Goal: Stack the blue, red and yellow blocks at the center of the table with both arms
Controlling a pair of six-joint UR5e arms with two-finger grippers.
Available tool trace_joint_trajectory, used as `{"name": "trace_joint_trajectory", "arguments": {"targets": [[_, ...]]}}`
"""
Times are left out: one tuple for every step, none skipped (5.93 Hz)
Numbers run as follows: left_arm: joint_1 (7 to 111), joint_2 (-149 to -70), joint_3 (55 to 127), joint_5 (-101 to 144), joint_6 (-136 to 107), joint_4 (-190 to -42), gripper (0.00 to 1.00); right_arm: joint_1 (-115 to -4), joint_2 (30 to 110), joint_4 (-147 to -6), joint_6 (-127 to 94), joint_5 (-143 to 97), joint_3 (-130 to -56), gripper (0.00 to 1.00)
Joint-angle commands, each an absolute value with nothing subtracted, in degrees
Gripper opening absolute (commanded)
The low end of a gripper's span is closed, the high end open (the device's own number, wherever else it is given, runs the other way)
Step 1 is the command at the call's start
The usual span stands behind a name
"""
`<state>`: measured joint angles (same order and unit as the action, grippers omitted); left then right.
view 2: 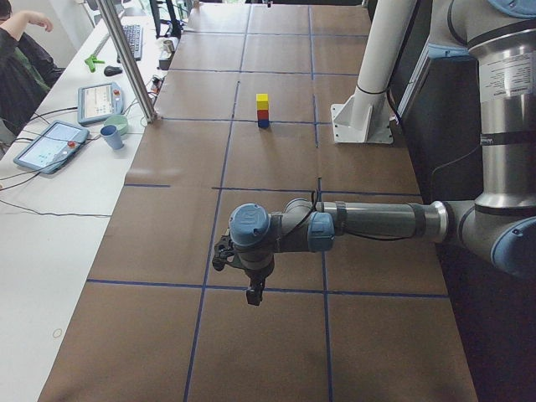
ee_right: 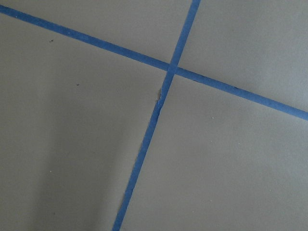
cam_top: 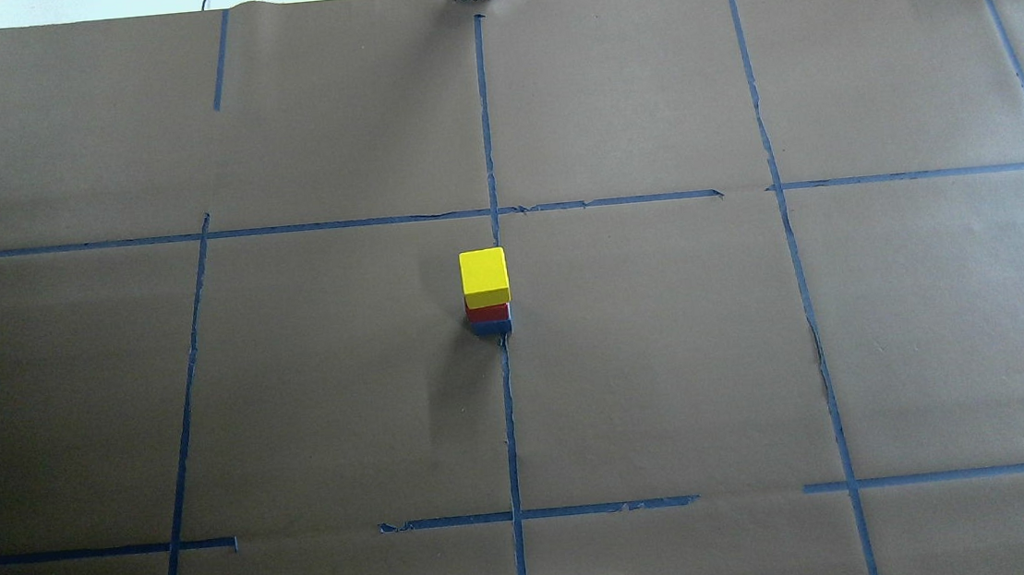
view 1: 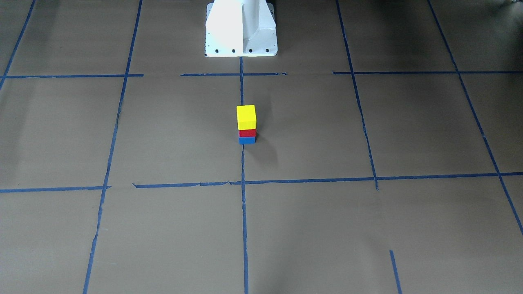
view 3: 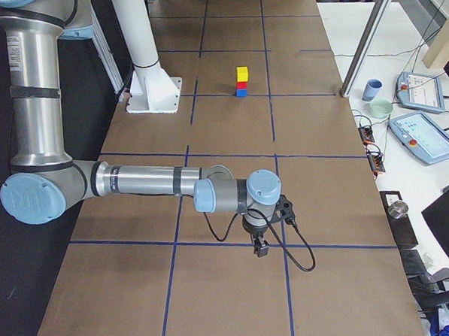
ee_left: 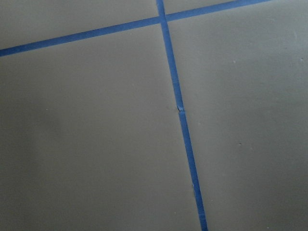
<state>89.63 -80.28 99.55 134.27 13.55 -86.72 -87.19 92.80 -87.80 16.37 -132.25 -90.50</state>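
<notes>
A stack stands at the table's centre on the blue tape line: the yellow block (view 1: 246, 117) on the red block (view 1: 247, 132) on the blue block (view 1: 246, 140). It also shows in the overhead view, with yellow (cam_top: 483, 276) on top, red (cam_top: 487, 312) and blue (cam_top: 491, 327) below. My left gripper (view 2: 251, 293) hangs low over the table far from the stack, towards the table's left end. My right gripper (view 3: 260, 249) hangs low towards the right end. I cannot tell whether either is open or shut. Both wrist views show only brown paper and tape.
The white robot pedestal (view 1: 241, 28) stands behind the stack. Blue tape lines (cam_top: 509, 417) divide the brown paper. A side bench holds tablets (view 2: 50, 144), a cup (view 2: 111, 136) and a metal post (view 2: 132, 63); a person (view 2: 21, 59) sits there.
</notes>
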Motion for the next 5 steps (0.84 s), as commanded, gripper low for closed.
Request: {"name": "trace_joint_trajectory", "arguments": {"targets": [[89.6,-80.1,100.4,133.5,13.7,-86.7,1.0,-87.2,92.8,-87.7,15.7,-132.3,-90.5,1.0],[89.6,-80.1,100.2,133.6,13.7,-86.7,1.0,-87.2,92.8,-87.7,15.7,-132.3,-90.4,1.0],[89.6,-80.7,100.8,133.7,13.7,-86.7,1.0,-87.2,92.8,-87.7,15.7,-132.3,-90.4,1.0],[89.6,-80.7,100.9,133.8,13.7,-86.7,1.0,-87.2,92.8,-87.7,15.7,-132.3,-90.4,1.0],[89.6,-80.7,100.8,133.8,13.7,-86.7,1.0,-87.2,92.8,-87.7,15.7,-132.3,-90.4,1.0]]}}
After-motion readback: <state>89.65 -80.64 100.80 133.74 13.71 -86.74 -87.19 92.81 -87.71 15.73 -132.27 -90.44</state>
